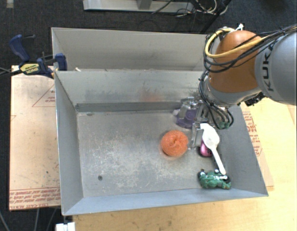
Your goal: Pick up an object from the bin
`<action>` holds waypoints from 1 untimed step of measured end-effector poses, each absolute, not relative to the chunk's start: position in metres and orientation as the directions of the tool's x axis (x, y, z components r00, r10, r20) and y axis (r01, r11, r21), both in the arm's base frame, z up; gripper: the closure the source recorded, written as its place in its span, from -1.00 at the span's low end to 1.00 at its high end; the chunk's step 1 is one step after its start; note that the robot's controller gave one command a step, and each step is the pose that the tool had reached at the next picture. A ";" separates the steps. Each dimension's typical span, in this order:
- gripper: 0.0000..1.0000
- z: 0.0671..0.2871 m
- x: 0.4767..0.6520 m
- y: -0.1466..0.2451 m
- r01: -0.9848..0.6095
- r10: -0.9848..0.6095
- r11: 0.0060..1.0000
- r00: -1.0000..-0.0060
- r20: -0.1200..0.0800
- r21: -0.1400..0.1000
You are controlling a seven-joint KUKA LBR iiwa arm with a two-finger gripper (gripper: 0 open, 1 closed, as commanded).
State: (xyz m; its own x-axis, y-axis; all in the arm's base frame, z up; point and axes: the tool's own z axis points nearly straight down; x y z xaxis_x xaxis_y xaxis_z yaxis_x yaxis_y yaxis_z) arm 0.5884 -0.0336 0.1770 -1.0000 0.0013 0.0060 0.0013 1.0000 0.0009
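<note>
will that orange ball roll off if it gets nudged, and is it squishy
The orange ball looks round and lies free on the flat bin floor, so a nudge would probably send it rolling. Its rough, dimpled surface suggests something soft and light, likely to give under a squeeze rather than slip.

The arm (278, 71), its wrist under an orange cover (232, 64) looped with cables, reaches down into the right half of the grey metal bin (119, 162). The gripper (197, 134) hangs low, just right of a rough orange ball (174, 144). A white plastic spoon (213, 147) lies just beside it, bowl uppermost, partly over a small magenta thing (204, 151). The spoon's handle runs down to a green toy (214, 180) near the front wall. A small purple thing (186, 116) sits just left of the gripper; its kind cannot be told.
</note>
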 end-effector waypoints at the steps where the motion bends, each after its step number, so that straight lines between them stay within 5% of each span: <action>1: -1.00 0.181 0.590 -0.034 0.001 0.001 1.000 -1.000 -0.001 0.000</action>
State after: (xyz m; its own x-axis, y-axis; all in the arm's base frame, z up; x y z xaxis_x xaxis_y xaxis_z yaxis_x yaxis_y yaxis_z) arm 0.5899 -0.0335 0.1814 -1.0000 0.0006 -0.0012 0.0006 1.0000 0.0004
